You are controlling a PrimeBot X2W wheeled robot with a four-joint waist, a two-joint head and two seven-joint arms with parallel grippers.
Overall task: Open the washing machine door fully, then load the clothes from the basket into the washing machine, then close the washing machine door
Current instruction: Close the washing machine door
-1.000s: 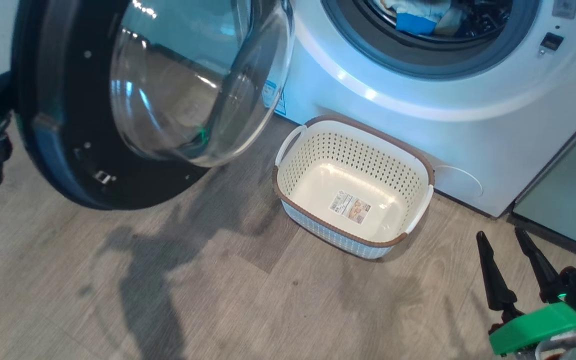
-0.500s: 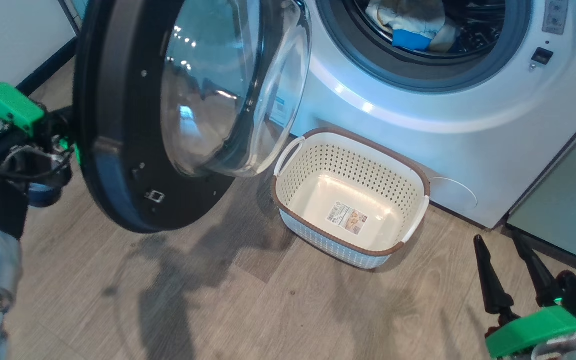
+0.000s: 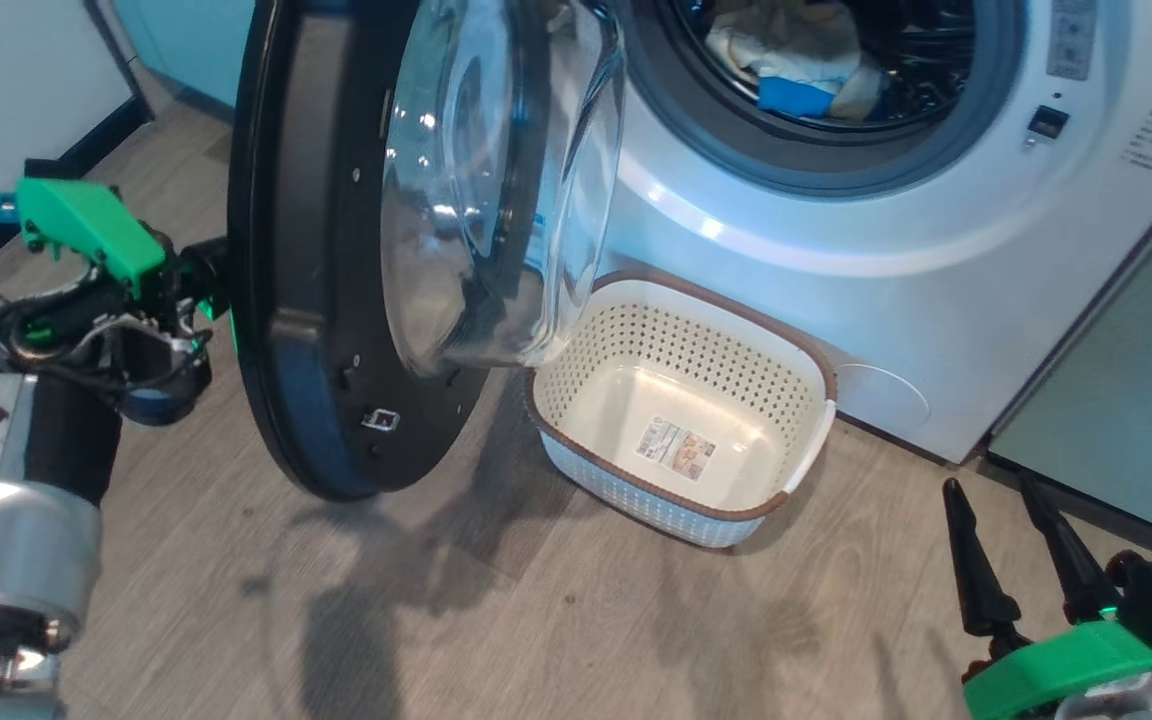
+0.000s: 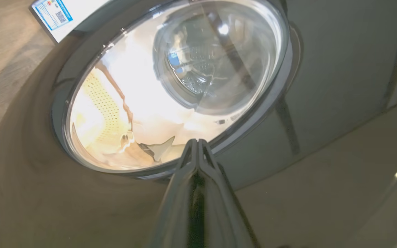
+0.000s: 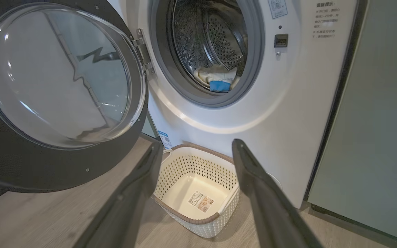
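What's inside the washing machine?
Inside the washing machine, the clothes lie low in the steel drum: pale fabric with a bright blue piece. The grey rim hides the drum's front bottom, so anything lying there is covered.

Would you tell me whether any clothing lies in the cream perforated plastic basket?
No, the cream basket shows a bare bottom with just a label sticker.
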